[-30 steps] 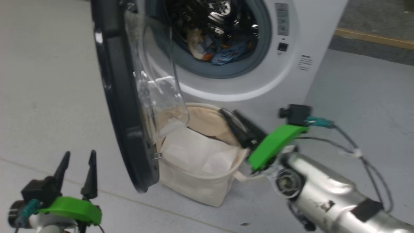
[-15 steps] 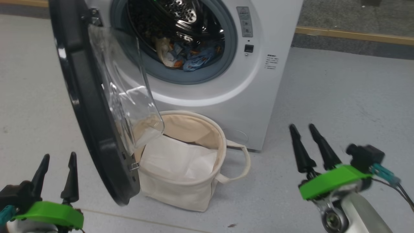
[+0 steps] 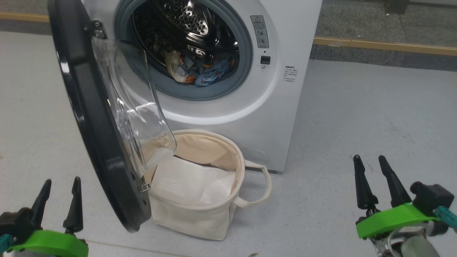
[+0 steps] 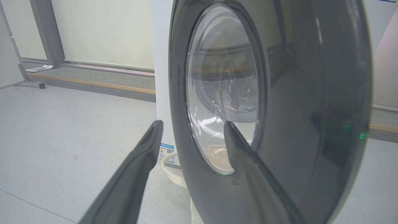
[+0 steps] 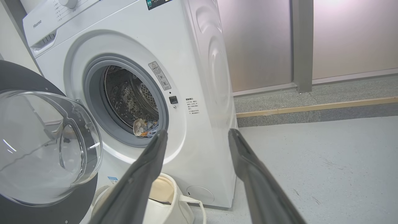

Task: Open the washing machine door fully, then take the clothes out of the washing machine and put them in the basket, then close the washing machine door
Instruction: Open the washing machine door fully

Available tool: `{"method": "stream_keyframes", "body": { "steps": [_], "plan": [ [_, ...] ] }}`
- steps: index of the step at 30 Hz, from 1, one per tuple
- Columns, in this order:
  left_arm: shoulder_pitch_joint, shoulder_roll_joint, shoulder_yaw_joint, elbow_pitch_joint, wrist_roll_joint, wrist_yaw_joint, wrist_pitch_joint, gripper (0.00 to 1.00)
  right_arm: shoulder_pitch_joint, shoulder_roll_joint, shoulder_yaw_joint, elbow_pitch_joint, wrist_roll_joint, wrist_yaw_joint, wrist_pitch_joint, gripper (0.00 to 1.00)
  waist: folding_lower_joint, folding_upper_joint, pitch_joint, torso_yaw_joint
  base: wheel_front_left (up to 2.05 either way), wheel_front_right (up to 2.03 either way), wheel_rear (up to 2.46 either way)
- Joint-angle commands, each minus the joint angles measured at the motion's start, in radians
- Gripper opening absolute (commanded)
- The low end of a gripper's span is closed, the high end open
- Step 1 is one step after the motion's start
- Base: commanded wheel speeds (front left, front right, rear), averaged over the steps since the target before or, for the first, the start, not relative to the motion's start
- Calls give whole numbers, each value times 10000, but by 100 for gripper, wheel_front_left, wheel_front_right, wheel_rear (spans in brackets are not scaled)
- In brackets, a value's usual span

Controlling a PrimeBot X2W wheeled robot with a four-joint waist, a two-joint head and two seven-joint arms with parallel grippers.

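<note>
The white washing machine (image 3: 271, 103) stands ahead with its porthole uncovered. Its black-rimmed door (image 3: 93, 117) hangs out edge-on toward me, the glass bowl over the basket. Blue printed clothes (image 3: 205, 73) lie low in the steel drum, also in the right wrist view (image 5: 146, 127). The cream basket (image 3: 200, 217) sits on the floor below the porthole, a white sheet inside. My left gripper (image 3: 60, 185) is open at the lower left, close behind the door (image 4: 279, 124). My right gripper (image 3: 371, 160) is open at the lower right, well clear of the machine (image 5: 199, 77), holding nothing.
Grey floor (image 3: 375, 107) stretches to the right of the machine. A wooden strip (image 3: 385, 45) borders a darker floor band at the back. One basket handle (image 3: 260, 189) loops out toward the right. A wall and a grey post (image 5: 301, 43) stand behind the machine.
My right gripper has drawn back from over the basket to the lower right. The head view has shifted, showing more of the machine and floor. The door hangs as before.
</note>
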Motion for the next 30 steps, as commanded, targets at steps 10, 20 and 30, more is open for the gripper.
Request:
{"method": "stream_keyframes", "body": {
  "steps": [10, 20, 30],
  "plan": [
    [-437, 412, 245, -229, -228, 20, -41, 100, 231, 75, -31, -130, -470, 8, -122, 100, 0, -1, -8, 81, 0, 0, 0],
    [-575, 411, -10, -119, -251, 13, -56, 100, 111, 209, -117, -66, -704, 8, -122, 100, 0, -1, 167, 79, 0, 0, 0],
    [-604, 431, -100, 8, -344, 41, -116, 100, 69, 224, -122, 23, -979, 8, -122, 100, 0, -1, 153, 111, 0, 0, 0]
  ]
}}
